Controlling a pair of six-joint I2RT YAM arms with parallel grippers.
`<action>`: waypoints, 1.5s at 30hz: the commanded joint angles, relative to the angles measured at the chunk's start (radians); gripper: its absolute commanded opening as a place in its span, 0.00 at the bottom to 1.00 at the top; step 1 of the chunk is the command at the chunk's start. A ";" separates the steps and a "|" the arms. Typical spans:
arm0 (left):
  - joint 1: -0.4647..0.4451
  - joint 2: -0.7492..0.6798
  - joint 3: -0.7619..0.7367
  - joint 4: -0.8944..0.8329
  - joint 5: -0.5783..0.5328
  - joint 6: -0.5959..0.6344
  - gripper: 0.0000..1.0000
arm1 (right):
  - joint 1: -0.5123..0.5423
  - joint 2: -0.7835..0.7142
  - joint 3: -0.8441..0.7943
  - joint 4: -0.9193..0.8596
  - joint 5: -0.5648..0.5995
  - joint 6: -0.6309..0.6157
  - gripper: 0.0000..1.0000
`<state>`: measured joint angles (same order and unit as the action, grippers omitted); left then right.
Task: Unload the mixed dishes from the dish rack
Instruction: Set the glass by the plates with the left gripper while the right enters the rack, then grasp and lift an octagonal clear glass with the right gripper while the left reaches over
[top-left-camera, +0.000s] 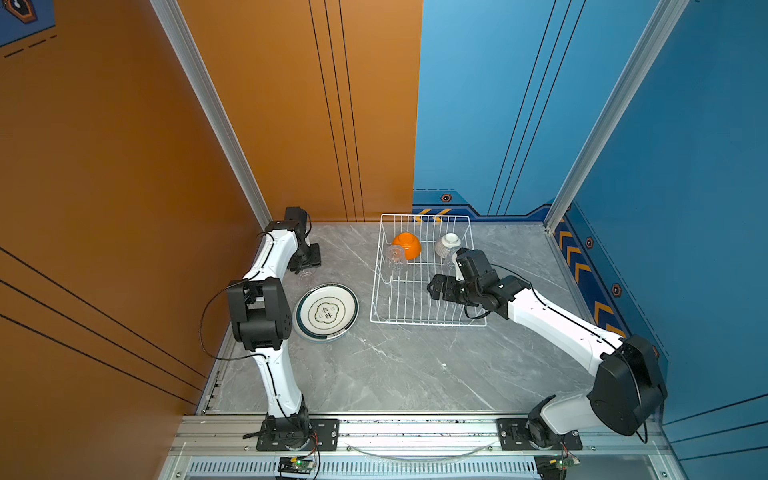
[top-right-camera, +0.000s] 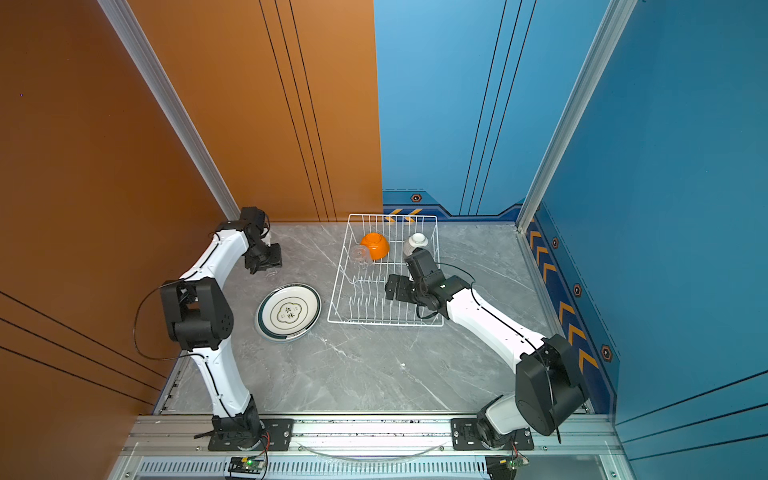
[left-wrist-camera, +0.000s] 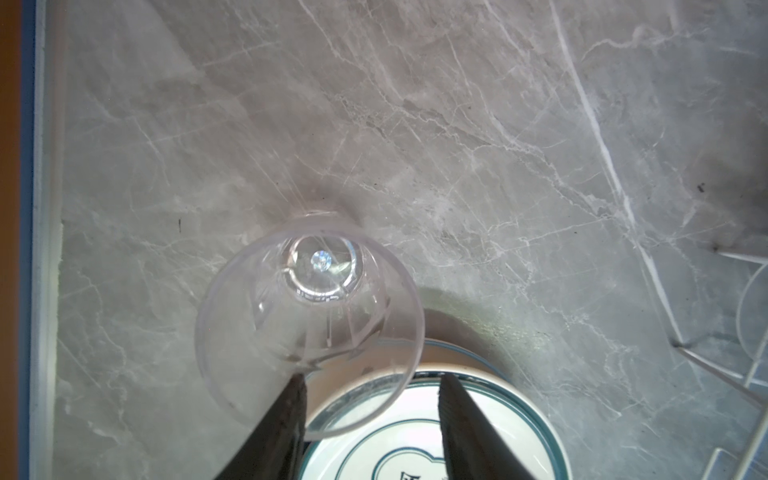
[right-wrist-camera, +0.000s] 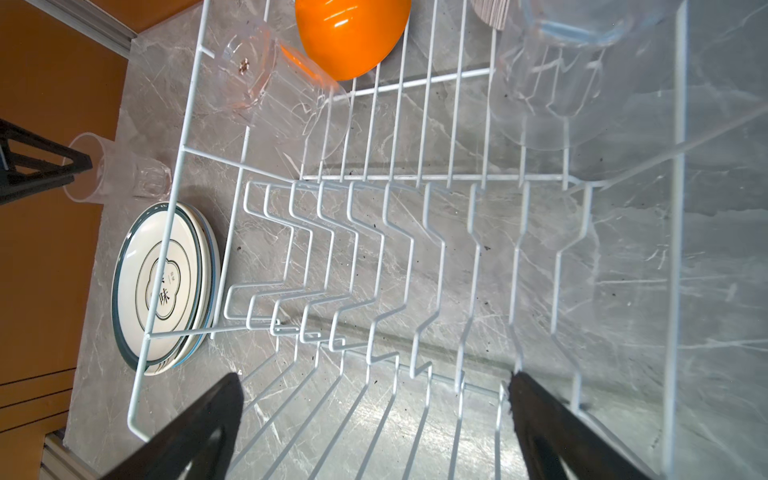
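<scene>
a: what takes up the most room?
b: the grey marbled table (top-left-camera: 395, 374). on its far half sits the dish rack (top-left-camera: 399, 299), a white wire basket, seen in both top views.
a: and outside it?
b: a stack of plates (top-left-camera: 326, 311), white with teal rims and a centre emblem, lies flat on the table just beside the rack's left side.
a: what is inside the rack?
b: 2 bowls in the far part, both upside down: the orange bowl (top-left-camera: 407, 245) toward the left and the ribbed white bowl (top-left-camera: 448, 245) toward the right.
a: the hands?
b: the right gripper (right-wrist-camera: 376, 377) hangs over the rack's rows of prongs, fingers spread wide with nothing between them. the left gripper (left-wrist-camera: 372, 377) points down at the table's far left, jaws partly apart and clamping nothing.
a: the small things?
b: 3 clear glasses. the glass on the table (left-wrist-camera: 309, 324) stands mouth up under the left gripper, just beside the plates. in the left wrist view 1 fingertip lies over its mouth and the other outside the rim. i cannot tell whether either touches it. the glass by the orange bowl (right-wrist-camera: 266, 83) lies tilted at the rack's left wall. the glass by the white bowl (right-wrist-camera: 552, 83) is in the rack too; its pose is unclear.
</scene>
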<state>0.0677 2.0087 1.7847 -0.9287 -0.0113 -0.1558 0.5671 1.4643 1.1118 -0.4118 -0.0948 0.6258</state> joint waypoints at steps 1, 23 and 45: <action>-0.009 -0.023 0.021 -0.022 0.026 0.004 0.60 | 0.012 0.006 0.037 -0.018 -0.007 0.011 1.00; -0.100 -0.875 -0.669 0.348 0.230 -0.218 0.98 | 0.064 0.413 0.478 -0.021 0.105 -0.191 1.00; -0.097 -1.110 -0.857 0.354 0.191 -0.210 0.98 | 0.093 0.812 0.830 0.069 0.251 -0.262 1.00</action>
<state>-0.0296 0.8944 0.9352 -0.5896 0.1947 -0.3824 0.6586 2.2650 1.9076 -0.3836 0.0948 0.3801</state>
